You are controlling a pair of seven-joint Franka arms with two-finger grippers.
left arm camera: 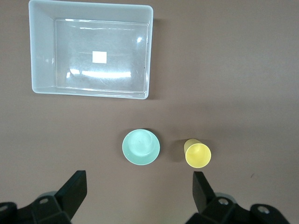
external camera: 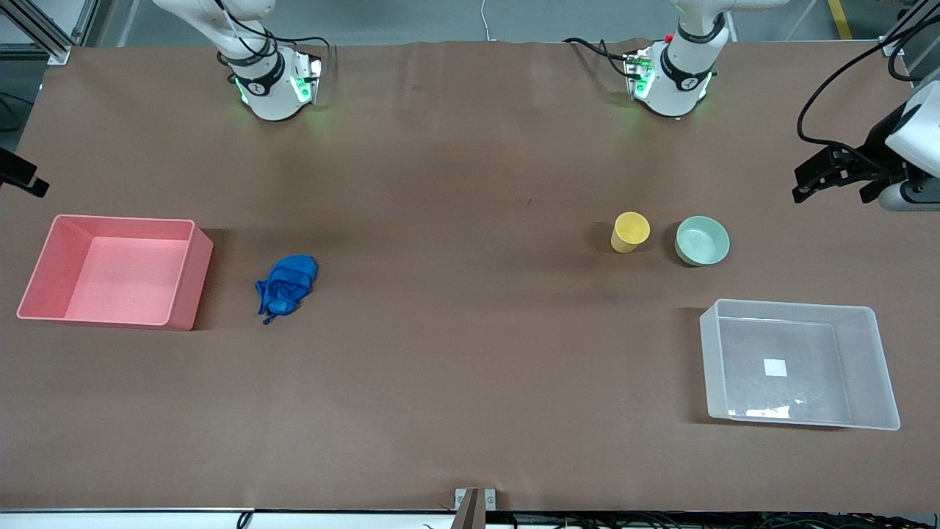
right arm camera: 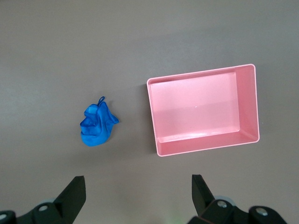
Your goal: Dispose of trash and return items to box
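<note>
Trash, in the form of a crumpled blue wad (external camera: 286,286), is found lying loose on the table (external camera: 455,353) just beside the pink tub (external camera: 44,294), toward the right arm's end, so that a short carry into that tub seems to be intended for it. High above this pair the right gripper (right arm camera: 138,196) is held with its fingers spread wide and nothing between them, a placing that appears chosen for a clear look down before any descent. Toward the left arm's end, the yellow cup (external camera: 630,232) and the mint-green bowl (external camera: 702,240) are set side by side, apart from each other, upright and empty. Nearer to the front camera than these, the clear box (external camera: 800,364) is placed, empty but for its white label (external camera: 775,367), presumably to receive both items. Over this group the left gripper (left arm camera: 140,193) is likewise held spread and empty. Neither task step is judged to be begun.
</note>
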